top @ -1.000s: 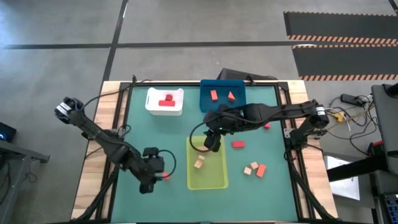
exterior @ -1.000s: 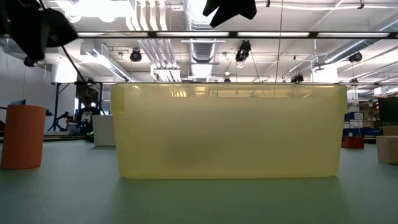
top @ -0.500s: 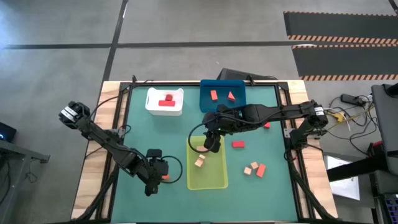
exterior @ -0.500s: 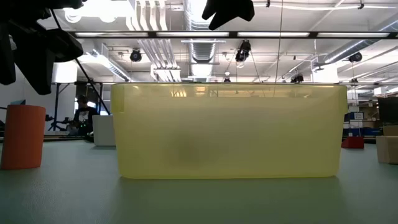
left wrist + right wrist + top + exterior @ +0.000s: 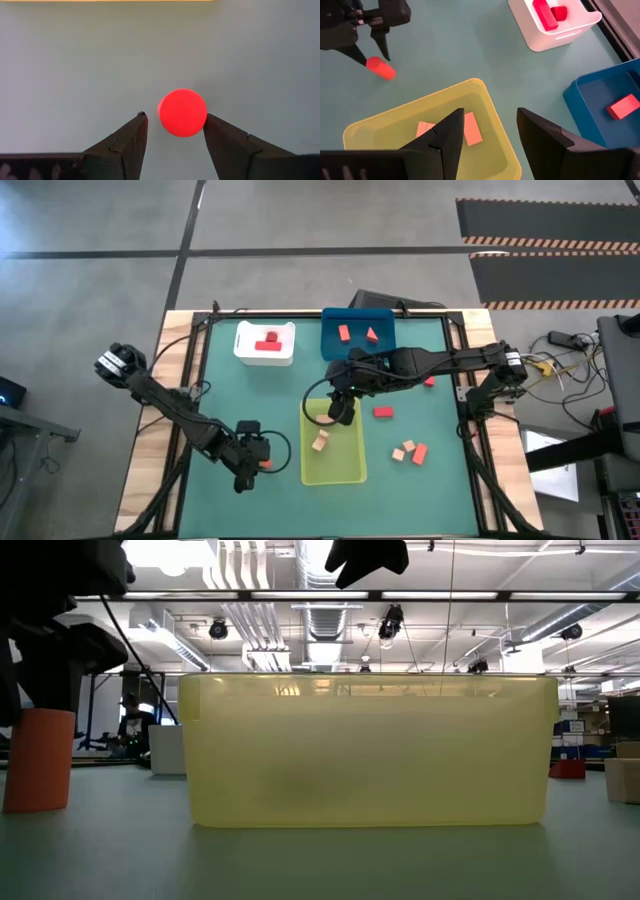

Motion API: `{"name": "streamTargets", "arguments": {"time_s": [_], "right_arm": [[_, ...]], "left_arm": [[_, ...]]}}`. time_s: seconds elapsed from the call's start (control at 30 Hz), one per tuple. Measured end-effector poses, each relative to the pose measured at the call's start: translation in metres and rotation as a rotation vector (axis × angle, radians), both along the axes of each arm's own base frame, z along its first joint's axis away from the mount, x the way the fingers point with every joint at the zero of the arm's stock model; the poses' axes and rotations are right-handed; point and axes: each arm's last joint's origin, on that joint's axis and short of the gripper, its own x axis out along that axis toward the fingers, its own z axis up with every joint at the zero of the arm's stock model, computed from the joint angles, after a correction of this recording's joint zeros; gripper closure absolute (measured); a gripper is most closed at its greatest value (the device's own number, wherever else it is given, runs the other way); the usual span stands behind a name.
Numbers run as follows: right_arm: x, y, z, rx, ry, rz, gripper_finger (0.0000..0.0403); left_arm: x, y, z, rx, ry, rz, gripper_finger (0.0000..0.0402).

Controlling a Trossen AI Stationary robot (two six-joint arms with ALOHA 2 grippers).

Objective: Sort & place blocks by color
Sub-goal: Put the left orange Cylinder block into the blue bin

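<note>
An orange-red cylinder block [image 5: 182, 112] stands upright on the green table left of the yellow-green bin [image 5: 333, 442]. It also shows in the low view [image 5: 38, 760] and the high view [image 5: 266, 464]. My left gripper [image 5: 175, 120] is open, pointing down, with one finger on each side of the cylinder's top. My right gripper [image 5: 487, 125] is open and empty, above the yellow-green bin's far edge. That bin holds two tan blocks [image 5: 470, 127]. Deep red blocks [image 5: 266, 342] lie in the white bin, coral ones [image 5: 357, 333] in the blue bin. My left gripper has the cylinder's top end [image 5: 200, 112] between its open fingers, coming from above. One finger [image 5: 215, 130] is right against the cylinder's side. I cannot tell whether it touches. The cylinder stands on its base on the table.
Loose blocks lie on the table right of the yellow-green bin: a coral one [image 5: 382, 412], another [image 5: 428, 381], and a tan and coral group [image 5: 408, 450]. The white bin [image 5: 264, 355] and the blue bin [image 5: 357, 348] stand along the far edge. Cables run beside both arms.
My left gripper has come down and a little toward the yellow-green bin, until its open fingers stand around the cylinder's top. The cylinder has not moved.
</note>
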Motion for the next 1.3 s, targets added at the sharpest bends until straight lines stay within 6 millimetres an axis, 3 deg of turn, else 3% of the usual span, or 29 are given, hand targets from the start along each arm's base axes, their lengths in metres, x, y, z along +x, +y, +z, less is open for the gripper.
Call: {"name": "streamTargets", "arguments": {"time_s": [0.57,0.8,0.93,1.03,1.3], "right_arm": [[0.000,0.000,0.000,0.002,0.000,-0.003,0.0229],[0.000,0.000,0.000,0.002,0.000,-0.003,0.0229],[0.000,0.000,0.000,0.001,0.000,-0.002,0.0229],[0.000,0.000,0.000,0.000,0.000,0.000,0.0229],[0.003,0.001,0.002,-0.006,-0.032,0.040,0.0229]], "left_arm": [[0.006,-0.001,-0.009,-0.003,-0.033,0.016,0.0228],[0.006,-0.001,-0.008,-0.020,-0.033,0.011,0.0285],[0.005,-0.001,-0.006,-0.051,-0.024,0.024,0.0286],[0.004,0.000,0.002,-0.053,-0.026,0.025,0.0286],[-0.004,0.017,0.050,-0.118,-0.154,0.072,0.0286]]}}
